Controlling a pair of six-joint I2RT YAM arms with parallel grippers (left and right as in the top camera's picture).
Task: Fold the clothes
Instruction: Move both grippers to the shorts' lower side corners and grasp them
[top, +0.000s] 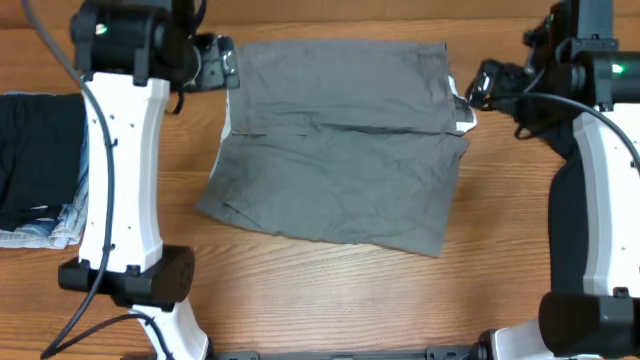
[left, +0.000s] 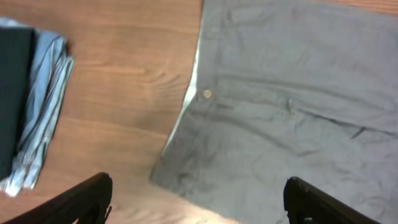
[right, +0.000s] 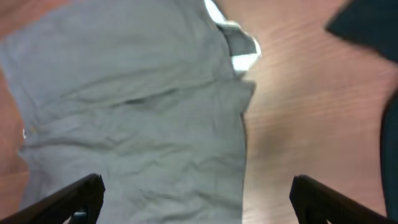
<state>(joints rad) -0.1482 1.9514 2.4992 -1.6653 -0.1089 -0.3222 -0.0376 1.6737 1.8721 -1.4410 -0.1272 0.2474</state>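
Note:
Grey shorts (top: 340, 140) lie folded once on the wooden table, with white pocket lining showing at the right edge. They also show in the left wrist view (left: 292, 106) and in the right wrist view (right: 137, 112). My left gripper (top: 222, 65) is open and empty, raised by the shorts' upper left corner; its fingers (left: 199, 202) are spread wide. My right gripper (top: 478, 85) is open and empty, raised by the upper right corner; its fingers (right: 199, 199) are spread over the shorts' right edge.
A stack of folded clothes (top: 40, 165), dark on top and light blue beneath, lies at the table's left edge, also seen in the left wrist view (left: 31, 99). The arm bases stand at the front left and front right.

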